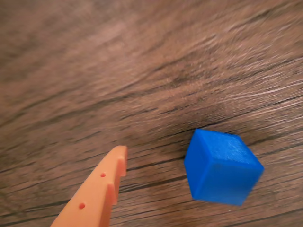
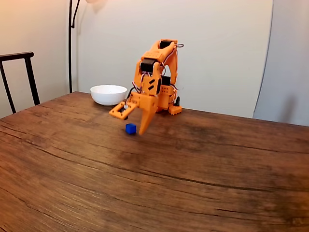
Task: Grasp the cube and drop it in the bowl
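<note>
So the cube (image 2: 130, 128) is just sitting flat on the wooden surface (image 2: 145, 183), bright blue, not touching anything. In the wrist view the cube (image 1: 221, 166) is low and right of centre, turned a bit so you see a corner edge and two faces, with wood grain all around it.

The gripper (image 2: 137, 129) is right next to it. In the fixed view the long orange finger (image 2: 146, 118) comes down with its tip just to the right of the cube, close but with a sliver of wood between them as far as I can make out. In the wrist view that finger (image 1: 102, 189) pokes in from the bottom edge, left of the cube, clear gap of bare wood between the two. It isn't holding the cube. The other finger is the orange frame to the left in the fixed view, and the jaws stand wide open.

The orange arm (image 2: 157, 82) rises behind and to the right of the cube, folded over it. The white bowl (image 2: 108, 94) is farther back and left of the cube, well apart from it. A dark chair (image 2: 19, 77) stands far off to the left of the cube.
</note>
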Controlling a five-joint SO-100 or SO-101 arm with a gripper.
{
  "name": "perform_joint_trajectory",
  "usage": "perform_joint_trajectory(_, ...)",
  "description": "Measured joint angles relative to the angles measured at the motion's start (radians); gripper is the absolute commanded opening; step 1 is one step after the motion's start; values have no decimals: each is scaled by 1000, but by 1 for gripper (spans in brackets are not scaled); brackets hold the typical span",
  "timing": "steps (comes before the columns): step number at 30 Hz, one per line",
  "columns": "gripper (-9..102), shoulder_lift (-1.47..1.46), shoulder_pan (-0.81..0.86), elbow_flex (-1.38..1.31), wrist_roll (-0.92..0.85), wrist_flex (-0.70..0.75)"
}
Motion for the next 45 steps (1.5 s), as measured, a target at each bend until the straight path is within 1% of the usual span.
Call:
perform_joint_trajectory(6, 56, -15, 25, 0, 3, -2)
perform_joint_trajectory(11, 45, -17, 46, 0, 32, 0)
perform_joint_trajectory(13, 43, -18, 48, 0, 32, 0)
perform_joint_trajectory(21, 42, -21, 52, 17, 32, -3)
perform_joint_trajectory(24, 41, -21, 51, 18, 32, -3)
perform_joint_trajectory(31, 28, -18, 52, 38, 32, -6)
perform_joint_trajectory(41, 19, -15, 61, 40, 35, -3)
perform_joint_trajectory(45, 14, -15, 61, 40, 35, -3)
